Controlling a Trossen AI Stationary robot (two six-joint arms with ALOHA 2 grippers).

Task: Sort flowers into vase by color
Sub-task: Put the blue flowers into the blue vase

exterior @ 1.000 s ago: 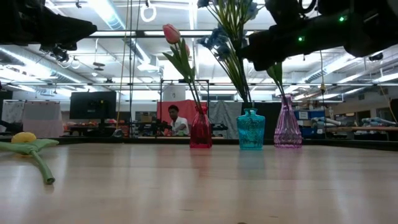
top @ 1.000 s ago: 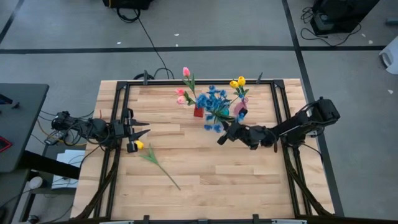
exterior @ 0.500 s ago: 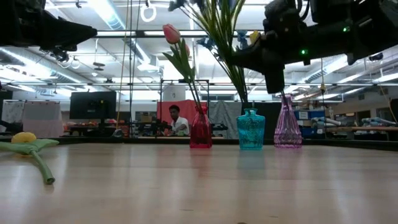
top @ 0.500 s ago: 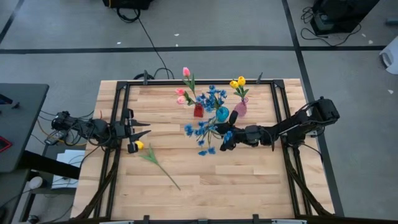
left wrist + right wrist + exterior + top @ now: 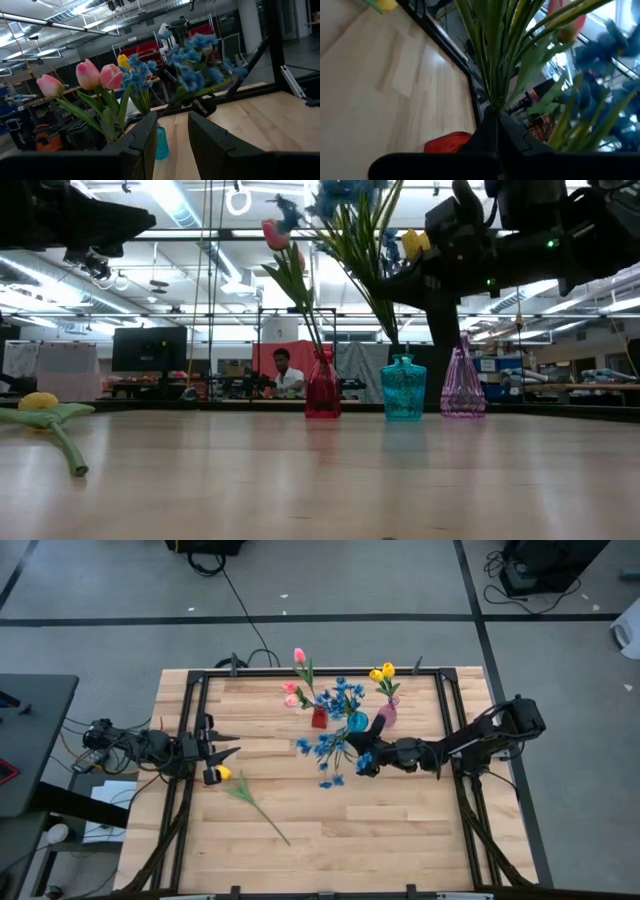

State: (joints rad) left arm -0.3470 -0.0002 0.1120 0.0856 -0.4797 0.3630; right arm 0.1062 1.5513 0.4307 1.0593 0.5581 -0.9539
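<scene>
Blue spray [image 5: 322, 752] held above table just beside teal vase [image 5: 357, 724], right gripper [image 5: 362, 762] clenched on its stems. Recommended: tip stems vertical, centre over vase neck, lower w/o snagging neighbouring blooms. Left gripper [image 5: 228, 745] idles at left edge, fingers parted, nr yellow tulip [image 5: 224, 773].

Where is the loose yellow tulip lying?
In the high view, the yellow tulip lies on the table's left side, just below the left gripper.

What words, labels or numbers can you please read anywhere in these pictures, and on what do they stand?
None can be read.
The red vase, blue vase and purple vase bear no visible print.
Room signs behind the table: too small and blurred to read.
</scene>
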